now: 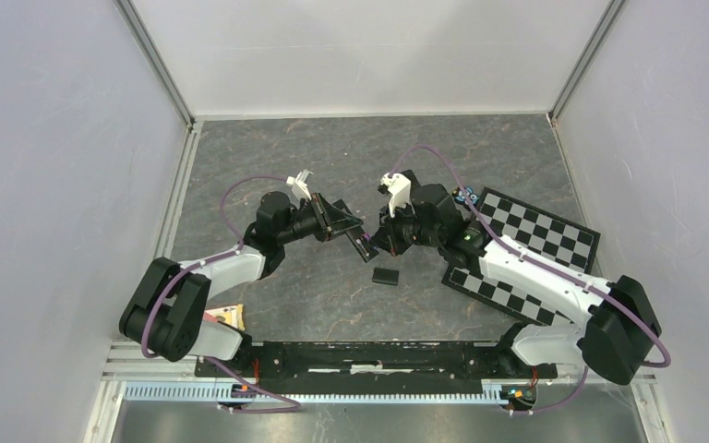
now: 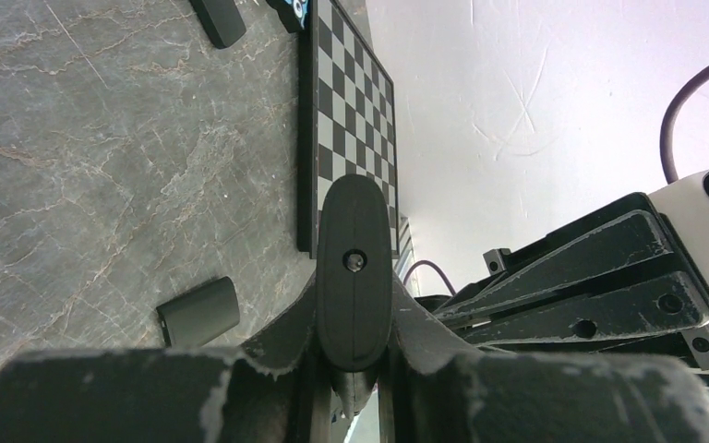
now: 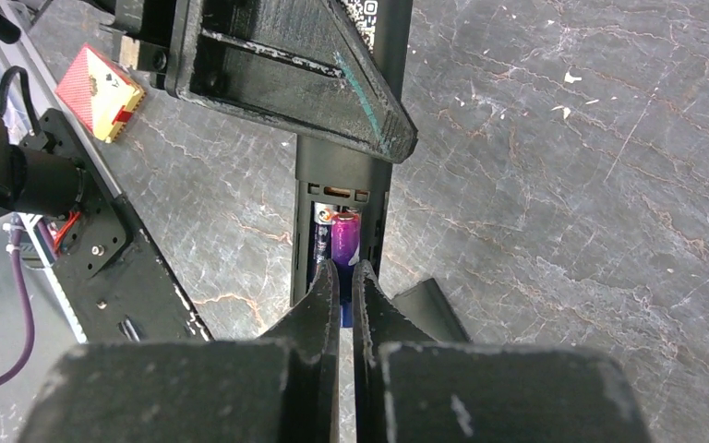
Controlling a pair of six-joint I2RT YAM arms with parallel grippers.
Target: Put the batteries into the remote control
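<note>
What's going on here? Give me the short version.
The left gripper holds the remote control around its middle, its battery bay uncovered. The right gripper, shut, has its tips at a purple-blue battery sitting in that bay, apparently pressing it in. The black cover lies on the table.

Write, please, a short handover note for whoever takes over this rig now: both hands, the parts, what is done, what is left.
Left hand: shut on the remote, battery bay open.
Right hand: shut, tips at the end of the blue battery; pinching or only pushing, I cannot tell.
Parts: blue battery and a dark battery lie side by side in the bay; the cover lies on the table near the hands.
Done: cover off, two batteries in the bay.
Left: probably seat the blue one fully, then refit the cover.
</note>
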